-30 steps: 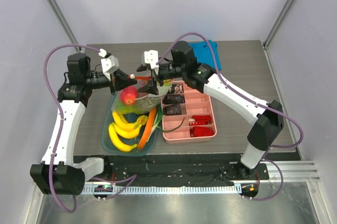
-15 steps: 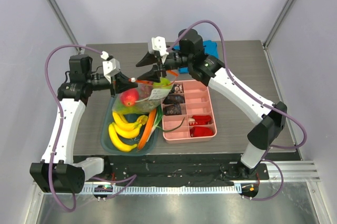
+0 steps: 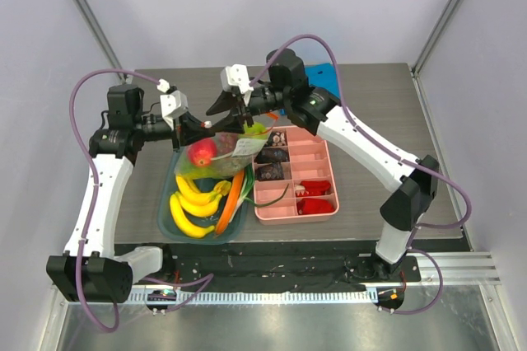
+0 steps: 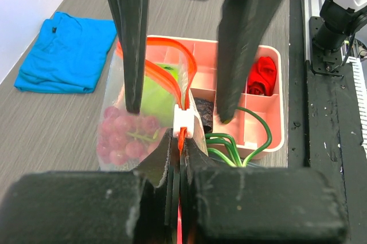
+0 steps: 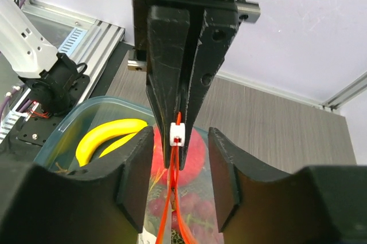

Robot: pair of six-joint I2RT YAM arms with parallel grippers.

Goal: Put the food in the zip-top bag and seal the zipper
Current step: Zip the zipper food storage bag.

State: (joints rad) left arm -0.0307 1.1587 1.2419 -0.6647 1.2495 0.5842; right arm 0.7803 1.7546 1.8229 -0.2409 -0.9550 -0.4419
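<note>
Sealing a loaded bag [image 3: 235,152], mouth open.

Hangs over a tub [image 3: 162,207] of bananas [image 3: 191,203], nearest, so lands there if dropped; cannot tell whether resting on them. Holds grapes [image 4: 123,132], a green apple [image 4: 156,92] and a red fruit [image 3: 202,152]. Pinches the zipper [image 4: 163,75] end with the left gripper [image 4: 179,138], clamped tight right behind the white slider [image 4: 182,119]; could lose that thin strip under a hard pull. Straddles the slider with the right gripper [image 5: 179,141], spread apart and touching nothing; could close beside it and drag bare plastic, or skew the track. Gapes beyond the slider, so could spill the apple if tipped. Ignores the pink tray [image 3: 319,171] alongside and the blue cloth [image 3: 325,79] farthest back.
</note>
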